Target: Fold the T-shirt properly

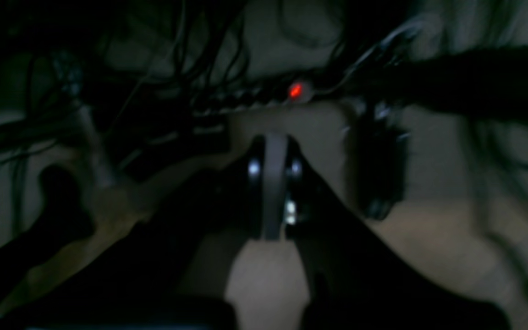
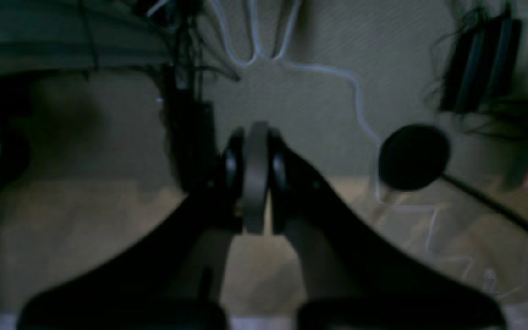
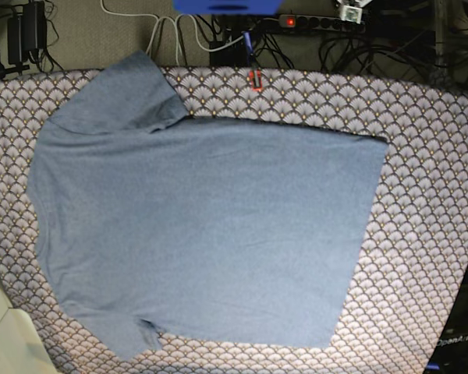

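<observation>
Two grippers are seen mainly through their own wrist cameras; just the tip of one appears in the base view. The left gripper is pointed at a dim floor area crossed by dark cables, with a power strip lit by a red lamp lying beyond its tips. Its jaws are pressed together with nothing between them. The right gripper is likewise directed at a floor, where a white cable and a round black object are visible; its jaws are also closed on nothing. Both wrist views are dark and blurred, so finer detail cannot be told.

The large slate-blue heathered cotton T-shirt is spread flat on the table covered in a scallop-patterned cloth. In the base view one sleeve is pointed to the upper left, close to the far table edge, and the other is folded near the lower left edge. The straight hem is laid toward the right, well apart from the right table edge, where a broad band of bare cloth is left. No lettering is seen on the upward side.
</observation>
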Robot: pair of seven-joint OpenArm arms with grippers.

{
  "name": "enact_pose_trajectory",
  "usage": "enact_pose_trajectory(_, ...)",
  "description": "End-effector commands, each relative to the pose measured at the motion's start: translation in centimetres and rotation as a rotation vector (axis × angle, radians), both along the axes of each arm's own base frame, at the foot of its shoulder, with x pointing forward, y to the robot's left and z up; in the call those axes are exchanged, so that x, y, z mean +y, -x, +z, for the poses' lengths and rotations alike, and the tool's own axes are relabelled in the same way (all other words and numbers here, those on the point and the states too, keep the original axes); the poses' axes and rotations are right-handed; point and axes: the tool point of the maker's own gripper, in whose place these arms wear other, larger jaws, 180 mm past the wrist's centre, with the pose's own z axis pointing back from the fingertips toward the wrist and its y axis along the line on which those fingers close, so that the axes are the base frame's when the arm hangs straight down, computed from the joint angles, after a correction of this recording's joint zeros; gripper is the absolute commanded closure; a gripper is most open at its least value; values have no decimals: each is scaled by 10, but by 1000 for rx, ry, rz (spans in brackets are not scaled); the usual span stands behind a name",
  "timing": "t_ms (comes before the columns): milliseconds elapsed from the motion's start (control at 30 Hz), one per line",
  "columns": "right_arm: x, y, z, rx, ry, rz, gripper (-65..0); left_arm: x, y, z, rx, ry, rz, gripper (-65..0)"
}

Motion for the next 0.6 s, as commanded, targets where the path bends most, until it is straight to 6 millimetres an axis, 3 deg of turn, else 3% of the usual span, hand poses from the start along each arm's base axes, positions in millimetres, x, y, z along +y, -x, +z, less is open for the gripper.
enact_pose_trajectory(0, -3, -3, 13, -39, 2, 4, 0, 11, -8, 17, -51, -13, 18, -3)
enact_pose_trajectory(133, -13, -28, 58, -158, 22, 49, 0, 23, -38, 70, -201, -9, 77, -3)
enact_pose_trajectory(233, -23, -47, 90, -241, 51, 49, 0, 28, -53, 96, -271, -21, 79, -3)
enact_pose_trajectory(467, -61, -113, 185, -498, 180, 48, 0, 14, -93, 166, -454, 0, 21, -4)
enact_pose_trajectory(567, -72, -133, 209, -575, 226, 47, -1, 14, -107, 187, -518, 3, 22, -5)
